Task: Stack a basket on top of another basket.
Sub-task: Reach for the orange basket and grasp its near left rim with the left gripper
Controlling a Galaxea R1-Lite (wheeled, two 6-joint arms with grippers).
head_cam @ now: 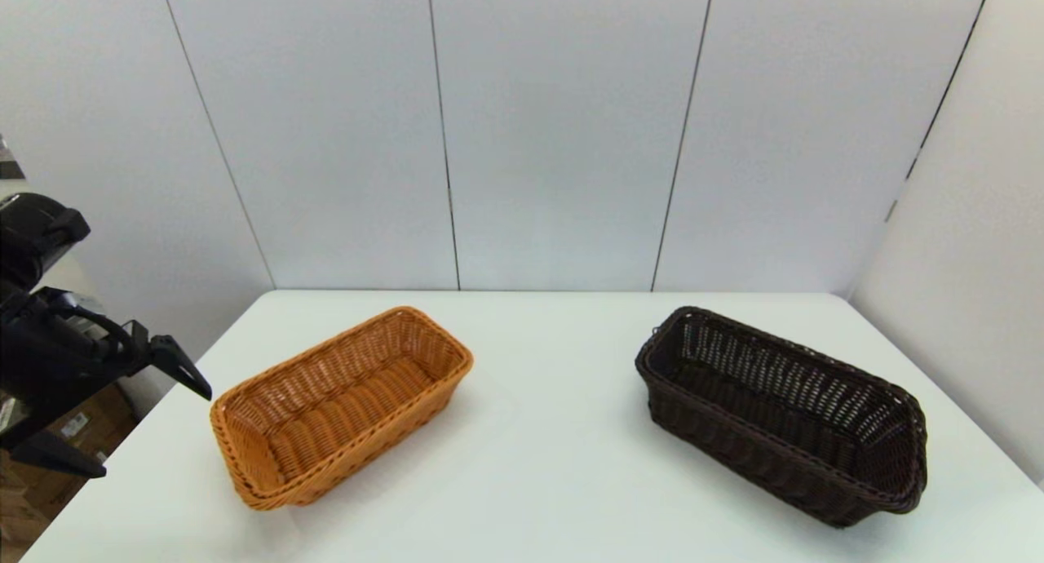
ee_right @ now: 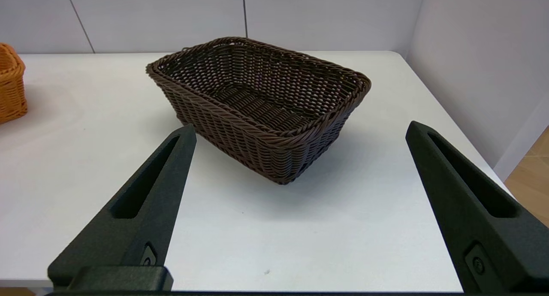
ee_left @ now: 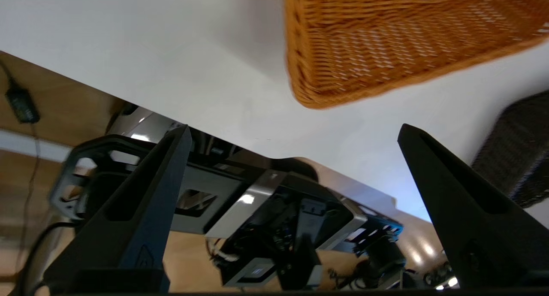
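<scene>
With left gripper spread wide and empty, close over near rim of orange basket, lift level, lower onto dark basket

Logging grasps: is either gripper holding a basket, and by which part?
Nothing is held. Left gripper and right gripper are open, clear of both baskets.

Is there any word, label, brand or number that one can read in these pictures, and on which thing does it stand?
None can be read.
Orange basket: no text.
Dark basket: no text.
Table: no text.
Cardboard box beside the left gripper: a white label, too small to read.
Right gripper: no text visible.
</scene>
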